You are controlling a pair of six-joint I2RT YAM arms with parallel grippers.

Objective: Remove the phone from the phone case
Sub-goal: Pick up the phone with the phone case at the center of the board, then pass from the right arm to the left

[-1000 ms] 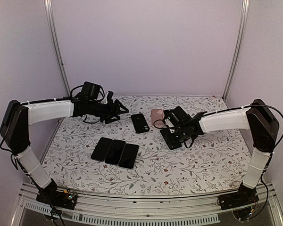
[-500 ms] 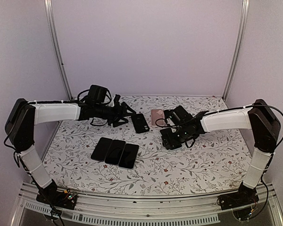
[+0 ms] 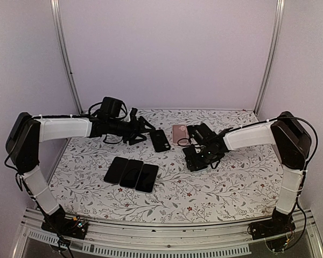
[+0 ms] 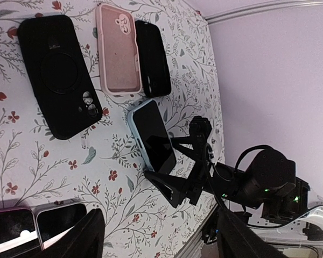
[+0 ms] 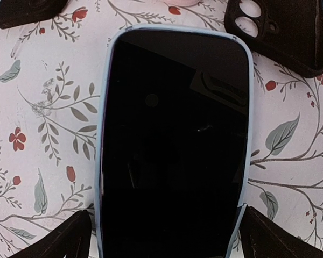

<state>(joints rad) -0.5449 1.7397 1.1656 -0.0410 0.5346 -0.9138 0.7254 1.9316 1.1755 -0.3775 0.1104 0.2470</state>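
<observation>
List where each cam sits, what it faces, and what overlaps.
Top external: above and behind the bases, looking down on the table; both arms show.
Left wrist: on the left arm, facing across to the blue-cased phone at the right pincer; left pincer at bottom.
Right wrist: close above that phone; its fingers flank it.
Shared: both wrist views show the phone.

Bare tablecloth point(image 3: 215, 188) nearside of the phone point(image 5: 172, 140); pink case point(image 4: 118, 48), black case point(image 4: 152, 59) just beyond.

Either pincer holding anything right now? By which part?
Right pincer straddles but doesn't yet grip the blue-cased phone across its long edges near one short end. Left pincer is open, holding nothing.
</observation>
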